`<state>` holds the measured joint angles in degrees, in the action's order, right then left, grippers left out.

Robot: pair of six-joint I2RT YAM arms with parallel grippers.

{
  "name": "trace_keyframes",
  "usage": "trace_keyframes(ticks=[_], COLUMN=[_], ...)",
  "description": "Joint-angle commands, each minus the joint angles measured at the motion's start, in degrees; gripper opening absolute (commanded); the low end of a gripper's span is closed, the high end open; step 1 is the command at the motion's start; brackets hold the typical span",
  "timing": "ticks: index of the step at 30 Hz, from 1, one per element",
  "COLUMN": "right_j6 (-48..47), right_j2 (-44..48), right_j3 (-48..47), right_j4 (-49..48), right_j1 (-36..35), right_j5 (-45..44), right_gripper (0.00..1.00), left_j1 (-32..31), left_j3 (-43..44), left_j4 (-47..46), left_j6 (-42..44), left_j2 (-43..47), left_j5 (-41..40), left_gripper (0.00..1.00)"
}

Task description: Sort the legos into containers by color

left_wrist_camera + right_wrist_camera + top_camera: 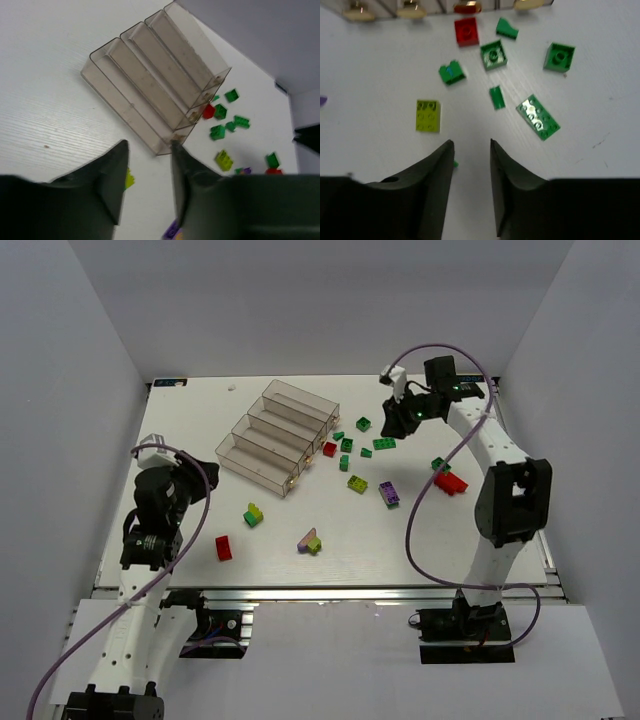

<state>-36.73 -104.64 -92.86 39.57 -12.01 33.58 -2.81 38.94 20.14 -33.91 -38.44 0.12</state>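
Note:
The four joined smoky bins [275, 435] stand at the back middle of the table and hold no bricks that I can see. Green legos [363, 424], a red one [330, 448], a lime one [357, 484] and a purple one [389, 493] lie right of the bins. My right gripper [396, 418] hovers open and empty over this cluster. In the right wrist view [471, 144] a flat green plate [538, 117] and a lime brick [428, 115] lie just ahead. My left gripper [185, 480] is open and empty, left of the bins [150, 85].
A lime-and-green brick [253, 514], a red brick [223, 548] and a purple-and-lime piece [310, 541] lie near the front. A green brick [440, 464] and a red brick [450, 481] lie by the right arm. White walls enclose the table.

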Motion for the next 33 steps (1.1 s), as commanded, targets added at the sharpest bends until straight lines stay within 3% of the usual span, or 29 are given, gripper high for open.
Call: trace_keyframes(ticks=[1,2,4,7,13,33], right_j6=[10.8,12.6,16.7,18.4,15.1,11.7], right_j2=[-5.6,-7.2,-12.3,-19.2,-29.2,-38.8], right_j3=[-7.8,-8.9,-13.5,-21.1,-30.5,-33.8], right_j4=[-7.6,-10.4,-12.1,-12.5,-12.1,-15.9], right_j1=[0.1,0.1,0.1,0.1,-0.7,-3.6], right_j5=[4.0,2.9,-0.8,-2.9,-8.3,-12.0], right_gripper=[0.42,0.52,0.70,0.75,0.81,0.78], left_j1=[-0.1,-0.1,-0.1,-0.1,-0.1,-0.1], left_j3=[2.7,2.6,2.5,2.4,1.4,2.8], left_j4=[0.0,0.1,0.2,0.6,1.3,5.3], left_j6=[-1.4,-1.8,-3.0,-4.6,-8.2,-9.5], left_j2=[0.3,0.6,0.6,0.6,2.4,1.9], left_j5=[0.7,0.7,0.7,0.7,0.7,-1.4], left_gripper=[0.59,0.69,0.75,0.78,0.80,0.80])
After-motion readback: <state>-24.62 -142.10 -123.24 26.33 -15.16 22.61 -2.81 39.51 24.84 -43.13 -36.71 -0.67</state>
